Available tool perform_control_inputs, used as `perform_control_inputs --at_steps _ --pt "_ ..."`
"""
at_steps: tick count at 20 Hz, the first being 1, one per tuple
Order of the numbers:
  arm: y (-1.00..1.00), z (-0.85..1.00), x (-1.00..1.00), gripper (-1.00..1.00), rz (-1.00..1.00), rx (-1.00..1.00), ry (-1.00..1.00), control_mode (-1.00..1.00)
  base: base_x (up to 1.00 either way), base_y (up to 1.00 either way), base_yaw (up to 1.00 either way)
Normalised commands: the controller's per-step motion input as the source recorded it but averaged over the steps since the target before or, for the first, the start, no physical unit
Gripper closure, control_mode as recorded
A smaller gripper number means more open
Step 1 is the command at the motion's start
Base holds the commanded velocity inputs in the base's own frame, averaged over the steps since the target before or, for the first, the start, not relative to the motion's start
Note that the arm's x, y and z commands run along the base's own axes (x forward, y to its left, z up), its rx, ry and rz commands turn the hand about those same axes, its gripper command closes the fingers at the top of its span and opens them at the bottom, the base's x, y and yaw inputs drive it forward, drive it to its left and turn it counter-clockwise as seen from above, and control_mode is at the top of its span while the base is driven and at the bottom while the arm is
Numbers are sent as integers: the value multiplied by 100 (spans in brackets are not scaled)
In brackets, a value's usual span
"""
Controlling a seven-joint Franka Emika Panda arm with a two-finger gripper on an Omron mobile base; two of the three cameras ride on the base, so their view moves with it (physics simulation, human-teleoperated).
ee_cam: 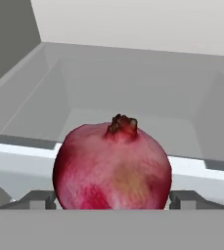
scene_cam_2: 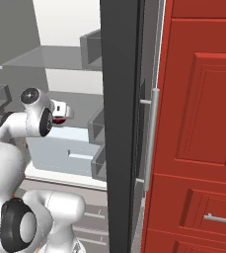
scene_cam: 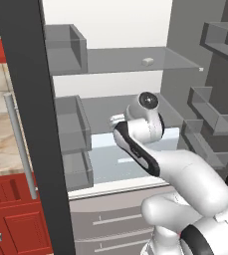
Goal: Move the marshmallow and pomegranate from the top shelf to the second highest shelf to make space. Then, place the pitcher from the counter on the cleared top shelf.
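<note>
Pomegranate (ee_cam: 112, 166) sits between the wide-spread fingers of the gripper (scene_cam_2: 60, 114) (whether clamped or just released, I cannot tell) at the second highest shelf (scene_cam: 110, 107); round, it may roll off once left free.

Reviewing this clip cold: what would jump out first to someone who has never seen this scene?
First, the pomegranate, big and glossy red in the hand view, sitting between the gripper's widely spread fingertips with its crown nub up. Next, the white arm reaching into the open fridge at the level of the second highest shelf. Above it, the marshmallow sits alone on the translucent top shelf.
</note>
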Motion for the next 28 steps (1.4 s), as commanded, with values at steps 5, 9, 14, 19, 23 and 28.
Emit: perform_control_inputs --at_steps 5,9,14,19,23,28 --pt "0 -19 47 100 0 0 0 -100 0 0 0" --pt "0 -30 41 100 0 0 0 -100 0 0 0" --pt "0 -30 44 100 0 0 0 -100 0 0 0" --pt "0 -23 55 100 0 0 0 -100 0 0 0" --pt "0 -24 57 100 0 0 0 -100 0 0 0" --pt "1 -28 55 100 0 0 0 -100 0 0 0"
